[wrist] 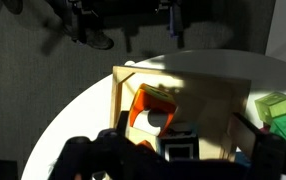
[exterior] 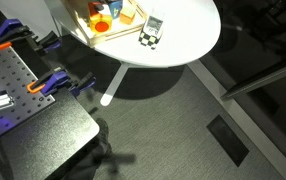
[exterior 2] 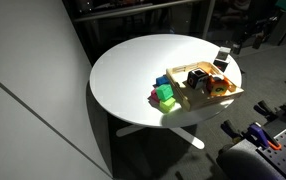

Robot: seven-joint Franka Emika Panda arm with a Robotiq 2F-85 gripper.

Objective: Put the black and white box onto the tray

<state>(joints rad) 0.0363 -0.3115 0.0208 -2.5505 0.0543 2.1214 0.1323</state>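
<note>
no text, label, brand or number can be read on anything in these views.

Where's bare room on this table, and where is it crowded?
Bare: the broad white tabletop away from the tray. Crowded: inside the tray, and beside it where the green blocks and the black and white box sit.

Lab: clamped perforated plate [exterior: 13,80], carpet floor [exterior: 173,120]
</note>
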